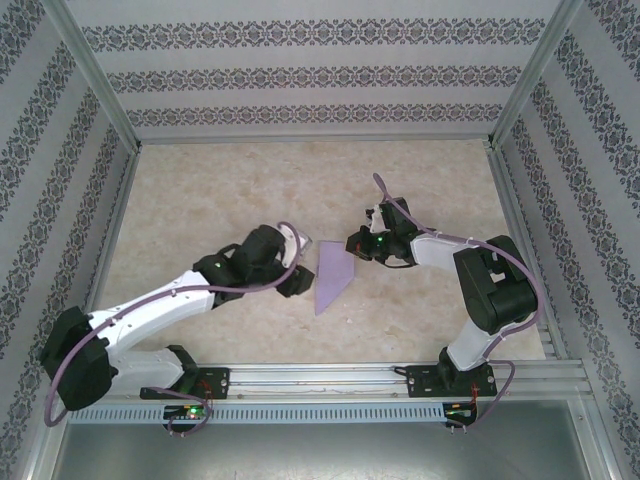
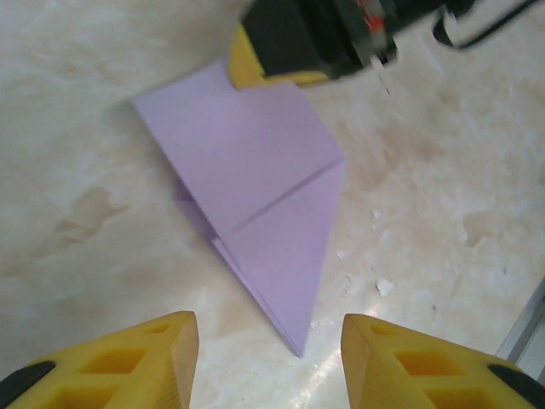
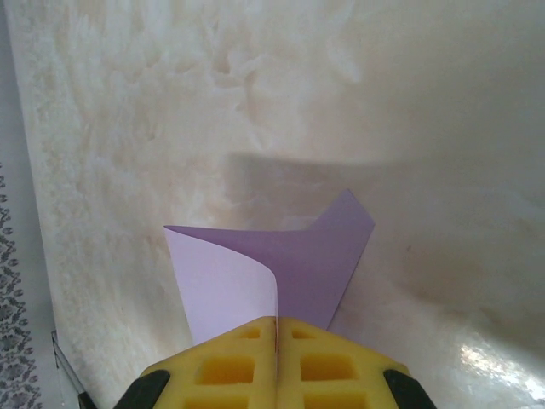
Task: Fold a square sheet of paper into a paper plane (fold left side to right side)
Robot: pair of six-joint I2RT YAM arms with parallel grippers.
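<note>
Beige table [image 1: 200, 190] – purple sheet [image 1: 335, 275] lengthwise far-to-near, tip pointing toward arm bases.

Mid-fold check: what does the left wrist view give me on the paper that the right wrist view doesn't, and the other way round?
Left wrist: the folded sheet of paper as a whole, with its diagonal crease and sharp near tip, and the left pincer open, holding nothing. Right wrist: the right pincer shut on a lifted, curling layer of the sheet. Both: the lavender paper on the marbled table, with the right pincer at its edge.
</note>
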